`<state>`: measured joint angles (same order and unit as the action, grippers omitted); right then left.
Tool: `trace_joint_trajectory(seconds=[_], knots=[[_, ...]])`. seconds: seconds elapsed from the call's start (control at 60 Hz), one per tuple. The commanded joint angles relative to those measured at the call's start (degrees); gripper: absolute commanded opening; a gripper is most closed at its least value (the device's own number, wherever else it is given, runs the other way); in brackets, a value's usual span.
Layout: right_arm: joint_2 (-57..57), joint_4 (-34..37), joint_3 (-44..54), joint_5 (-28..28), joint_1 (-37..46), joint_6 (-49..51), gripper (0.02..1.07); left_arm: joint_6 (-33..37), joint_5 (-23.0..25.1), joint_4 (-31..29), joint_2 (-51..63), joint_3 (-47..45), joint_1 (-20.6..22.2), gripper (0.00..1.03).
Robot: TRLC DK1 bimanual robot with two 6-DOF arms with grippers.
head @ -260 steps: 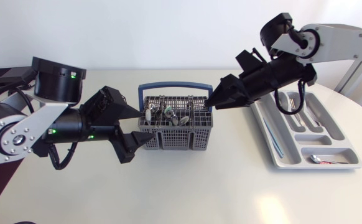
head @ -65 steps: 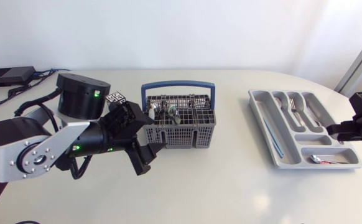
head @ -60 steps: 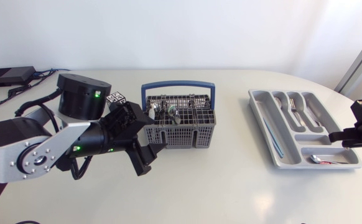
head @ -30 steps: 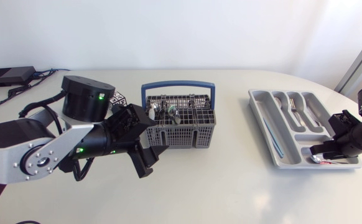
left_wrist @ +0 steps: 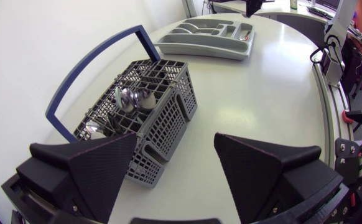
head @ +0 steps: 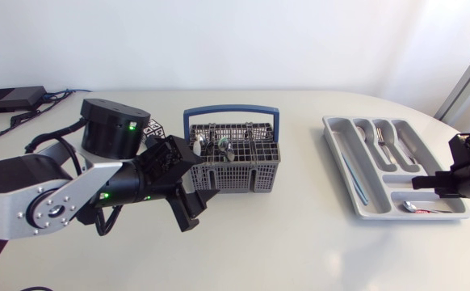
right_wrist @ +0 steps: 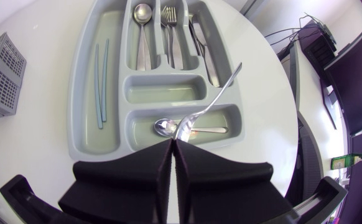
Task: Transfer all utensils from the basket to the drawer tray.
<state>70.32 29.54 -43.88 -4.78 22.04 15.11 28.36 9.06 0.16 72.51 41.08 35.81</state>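
1. Several utensils point(head: 219, 146) stand bowls-up in the grey, blue-handled basket point(head: 233, 174), which sits at the middle of the bench point(head: 283, 242).
2. One spoon point(right_wrist: 213, 98) is out of the basket. The right gripper point(right_wrist: 171, 144), fingers pressed together, pinches it at the bowl end. Its handle slants away over the drawer tray point(head: 398, 180).
3. The drawer tray lies at 3 o'clock from the basket, well apart from it. A second spoon point(right_wrist: 193, 129) lies flat in the short end compartment, just ahead of the right gripper. Other cutlery point(right_wrist: 168, 34) fills the long compartments. Two pale blue sticks point(right_wrist: 101, 81) lie in the side compartment.
4. In the head view the right gripper is at the tray's 4 o'clock side.
5. The left gripper point(left_wrist: 176, 148) is spread wide with nothing between its fingers. It is at 8 o'clock from the basket, one finger just beside the basket's near corner. Contact cannot be told.
6. A black box point(head: 9, 99) with cables sits at the bench's 10 o'clock corner.
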Motion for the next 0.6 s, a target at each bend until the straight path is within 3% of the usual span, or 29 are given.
trace_joint_trajectory(seconds=[0.0,0.2,0.4,0.583], knots=[[-1.07,-0.36,2.48,-0.85,-0.33,-4.74,0.08,0.38,-0.01,0.54,0.18,-0.39,0.40,0.86],[-1.33,0.17,3.54,-0.94,0.98,-16.78,0.08,0.47,-0.01,0.54,-0.35,-0.39,0.75,0.86],[3.59,4.91,1.60,2.23,2.83,-23.46,0.08,0.47,-0.01,0.45,-1.14,-0.74,1.37,0.86],[6.84,5.18,1.43,2.05,1.95,-27.68,0.08,0.47,-0.27,-0.08,-2.20,-0.91,1.45,0.86]])
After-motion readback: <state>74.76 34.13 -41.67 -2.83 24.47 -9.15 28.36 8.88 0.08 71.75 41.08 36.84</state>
